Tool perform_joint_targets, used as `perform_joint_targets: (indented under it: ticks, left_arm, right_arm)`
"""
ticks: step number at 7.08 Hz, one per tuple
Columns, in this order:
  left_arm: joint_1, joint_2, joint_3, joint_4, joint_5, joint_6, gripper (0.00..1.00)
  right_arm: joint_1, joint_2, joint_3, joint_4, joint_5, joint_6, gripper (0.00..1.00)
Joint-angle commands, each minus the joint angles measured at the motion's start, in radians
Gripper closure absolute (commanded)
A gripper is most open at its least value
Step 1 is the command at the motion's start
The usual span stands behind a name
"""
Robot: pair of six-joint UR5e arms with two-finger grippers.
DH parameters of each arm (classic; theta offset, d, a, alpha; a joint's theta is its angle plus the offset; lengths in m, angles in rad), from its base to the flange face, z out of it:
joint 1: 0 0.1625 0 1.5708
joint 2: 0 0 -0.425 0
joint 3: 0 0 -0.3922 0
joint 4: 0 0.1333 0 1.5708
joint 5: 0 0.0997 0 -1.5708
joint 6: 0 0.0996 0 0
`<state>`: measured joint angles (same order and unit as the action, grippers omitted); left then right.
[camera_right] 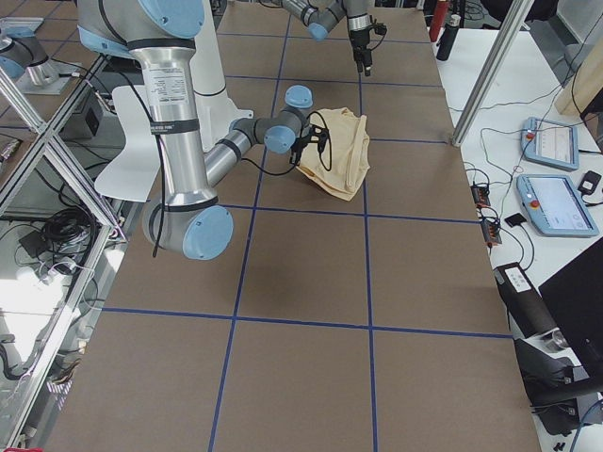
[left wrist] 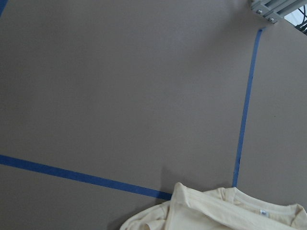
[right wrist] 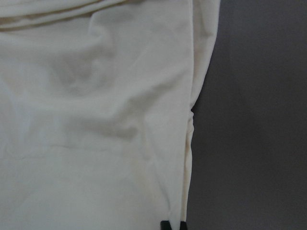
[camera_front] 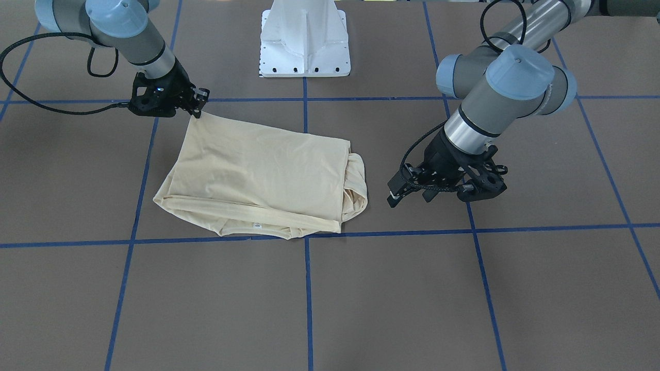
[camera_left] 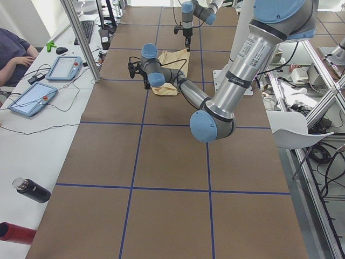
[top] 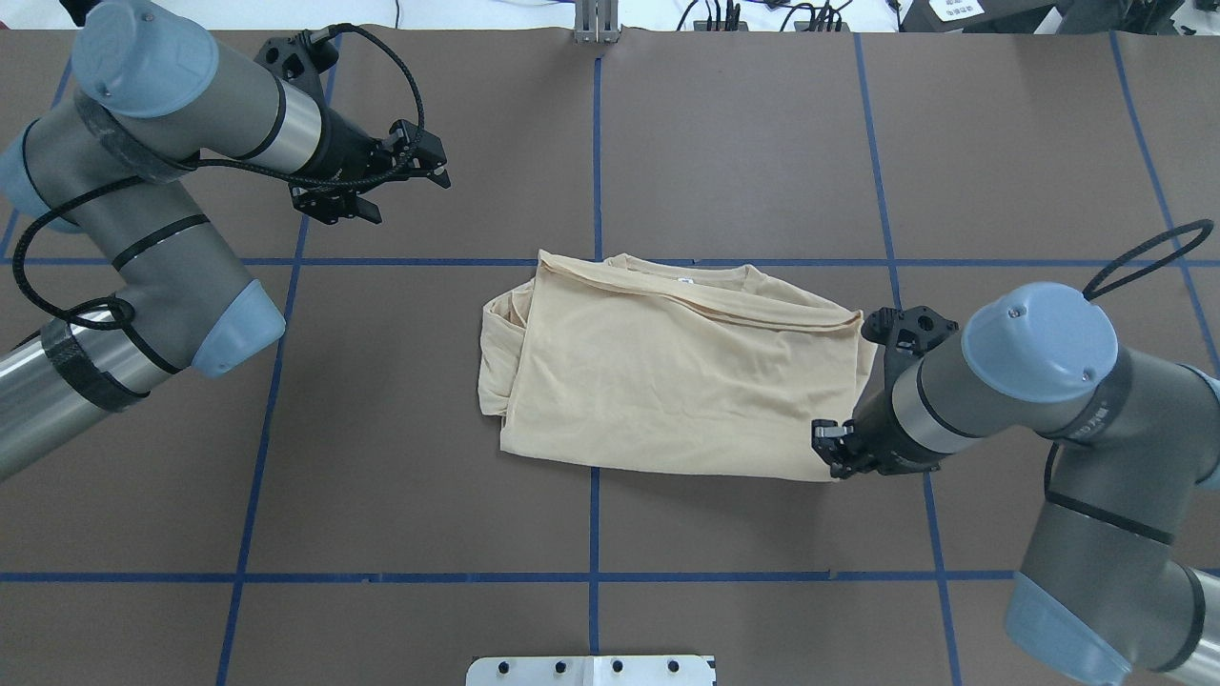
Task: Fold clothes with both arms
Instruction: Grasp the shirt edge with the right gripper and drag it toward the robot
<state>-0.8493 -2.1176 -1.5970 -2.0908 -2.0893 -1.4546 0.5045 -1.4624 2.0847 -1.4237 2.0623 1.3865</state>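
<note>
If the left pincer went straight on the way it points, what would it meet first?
The left pincer would likely reach bare table just past the collar edge of the T-shirt; depth is unclear.

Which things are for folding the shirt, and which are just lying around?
For folding:
cream T-shirt
right gripper, pinching its corner
left gripper, open, touching nothing

Just lying around:
teach pendants
black bottle

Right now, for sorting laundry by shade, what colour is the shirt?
The shirt is pale cream-yellow, seen best in the overhead exterior view.
</note>
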Motion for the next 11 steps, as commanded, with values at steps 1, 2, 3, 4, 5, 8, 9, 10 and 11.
perform_joint_targets:
  ticks: [1, 2, 3, 4, 5, 8, 9, 10, 11]
  left_arm:
    - [0.003, 0.007, 0.000, 0.000, 0.000, -0.001, 0.00]
    - [0.003, 0.022, -0.001, 0.000, 0.002, 0.000, 0.00]
    - [0.003, 0.030, -0.001, 0.000, 0.002, 0.000, 0.00]
    - [0.004, 0.033, 0.000, 0.000, 0.002, 0.000, 0.00]
    - [0.010, 0.034, 0.000, -0.002, 0.002, 0.000, 0.00]
    - [0.097, 0.039, -0.050, -0.002, 0.000, -0.016, 0.00]
    - [0.155, 0.056, -0.096, -0.002, 0.000, -0.120, 0.00]
    - [0.236, 0.059, -0.136, -0.002, 0.026, -0.212, 0.00]
    - [0.328, 0.058, -0.167, 0.000, 0.102, -0.301, 0.00]
  right_arm:
    - [-0.081, -0.100, 0.051, -0.024, 0.126, 0.011, 1.00]
    - [-0.131, -0.114, 0.058, -0.024, 0.180, 0.078, 1.00]
    - [-0.197, -0.111, 0.063, -0.024, 0.200, 0.171, 1.00]
    - [-0.225, -0.107, 0.063, -0.024, 0.203, 0.230, 1.00]
    - [-0.221, -0.101, 0.063, -0.014, 0.200, 0.239, 0.01]
    - [0.018, 0.052, 0.011, -0.011, 0.167, 0.130, 0.00]
    - [0.091, 0.097, 0.005, -0.011, 0.151, 0.064, 0.00]
    - [0.144, 0.131, 0.005, -0.011, 0.121, 0.016, 0.00]
    - [0.172, 0.160, 0.002, -0.011, 0.070, -0.013, 0.00]
